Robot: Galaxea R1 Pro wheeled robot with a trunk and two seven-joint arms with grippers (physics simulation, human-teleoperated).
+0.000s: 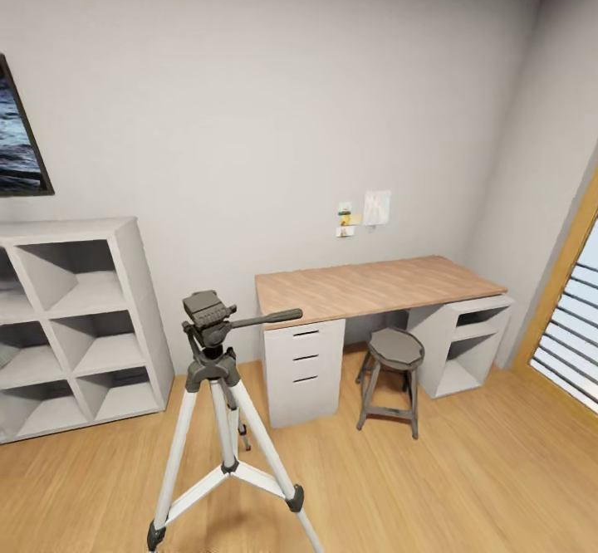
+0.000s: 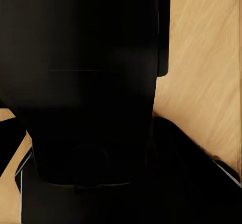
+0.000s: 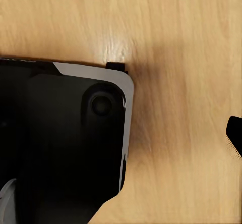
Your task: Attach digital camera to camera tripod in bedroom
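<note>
Neither gripper's opening could be told: dark robot parts blocked both wrist views. The camera tripod stood lower left, feet cut off.

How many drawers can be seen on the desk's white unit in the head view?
3, stacked under the left end of the desk: top drawer, middle drawer, bottom drawer. The open-shelf unit at the right end shows none.
</note>
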